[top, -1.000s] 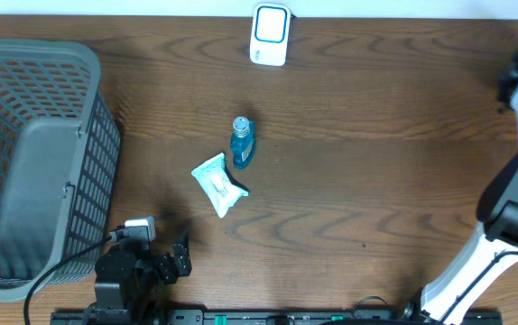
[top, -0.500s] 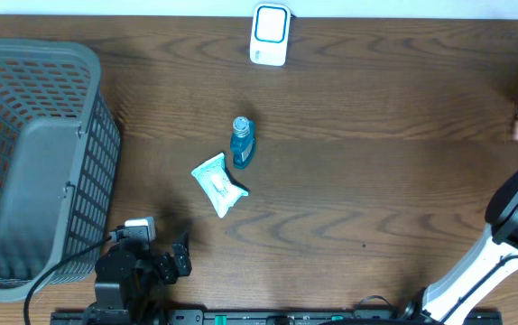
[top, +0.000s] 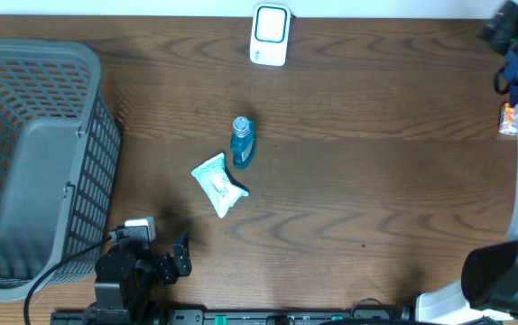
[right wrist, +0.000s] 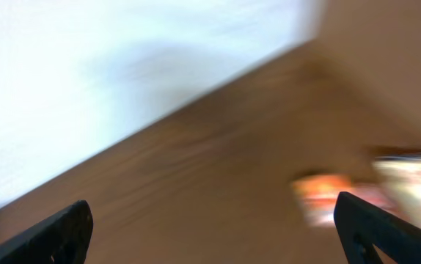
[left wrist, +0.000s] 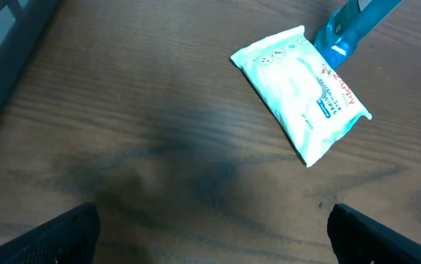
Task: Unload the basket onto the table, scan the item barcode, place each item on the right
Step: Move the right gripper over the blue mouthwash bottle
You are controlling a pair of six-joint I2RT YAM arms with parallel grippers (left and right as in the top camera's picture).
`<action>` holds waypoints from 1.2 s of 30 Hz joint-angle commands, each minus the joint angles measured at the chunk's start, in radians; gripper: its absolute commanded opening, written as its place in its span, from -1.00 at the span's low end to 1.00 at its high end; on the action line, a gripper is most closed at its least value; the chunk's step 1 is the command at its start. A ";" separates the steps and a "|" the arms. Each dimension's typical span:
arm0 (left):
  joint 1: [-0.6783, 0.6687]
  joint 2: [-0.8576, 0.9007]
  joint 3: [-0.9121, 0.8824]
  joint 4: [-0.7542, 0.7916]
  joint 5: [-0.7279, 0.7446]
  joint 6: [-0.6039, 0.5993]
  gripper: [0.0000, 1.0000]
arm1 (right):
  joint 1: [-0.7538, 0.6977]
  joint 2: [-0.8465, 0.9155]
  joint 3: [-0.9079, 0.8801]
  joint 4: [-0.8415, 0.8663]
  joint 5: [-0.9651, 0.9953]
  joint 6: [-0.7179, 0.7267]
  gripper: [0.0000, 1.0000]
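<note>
Here the wipes pack (top: 218, 184) lies mid-table on a slant, ahead and to the right of the nearer left gripper (top: 178, 257), whose jaws are spread and empty. The right gripper (right wrist: 214, 227), also agape, is far off. Its view is blurred, and no barcode shows.

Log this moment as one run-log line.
left end effector: open, empty | right end effector: open, empty | wipes pack: on table beside blue bottle | scanner: far table edge
</note>
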 commanded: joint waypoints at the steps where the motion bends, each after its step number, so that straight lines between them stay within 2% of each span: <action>1: 0.003 -0.001 -0.008 -0.032 0.012 0.000 0.98 | 0.084 0.016 0.001 -0.016 -0.601 0.001 0.98; 4: 0.003 -0.001 -0.008 -0.032 0.012 0.000 0.98 | 0.180 0.031 0.001 -0.038 -0.896 -0.117 0.99; 6: 0.003 -0.001 -0.008 -0.032 0.012 0.000 0.98 | 0.257 0.041 0.001 -0.076 -0.956 -0.178 0.99; 14: 0.003 -0.001 -0.008 -0.032 0.013 0.000 0.98 | 0.536 0.049 0.001 -0.177 -0.930 -0.150 0.98; 16: 0.003 -0.001 -0.008 -0.032 0.012 0.000 0.98 | 0.594 0.049 0.001 -0.153 -0.826 -0.167 0.99; 17: 0.003 -0.001 -0.008 -0.032 0.012 0.000 0.98 | 0.629 0.049 0.001 -0.150 -0.719 -0.167 0.90; 18: 0.003 -0.001 -0.008 -0.032 0.012 0.000 0.98 | 0.651 0.049 0.001 -0.154 -0.649 -0.169 0.90; 19: 0.003 -0.001 -0.008 -0.032 0.012 0.000 0.98 | 0.668 0.049 0.001 -0.164 -0.605 -0.192 0.99; 23: 0.003 -0.001 -0.008 -0.032 0.012 0.000 0.98 | 0.725 0.049 0.001 -0.265 -0.594 -0.563 0.99; 25: 0.003 -0.001 -0.008 -0.032 0.012 0.000 0.98 | 0.736 0.049 0.001 -0.311 -0.552 -0.697 0.98; 30: 0.003 -0.001 -0.008 -0.032 0.012 0.000 0.97 | 0.726 0.049 0.001 -0.293 -0.292 -0.784 0.99; 32: 0.003 -0.001 -0.008 -0.032 0.012 0.000 0.98 | 0.718 0.051 0.000 -0.311 -0.323 -0.914 0.98; 36: 0.003 -0.001 -0.008 -0.032 0.012 0.000 0.98 | 0.677 0.068 -0.001 -0.389 -0.597 -1.296 0.99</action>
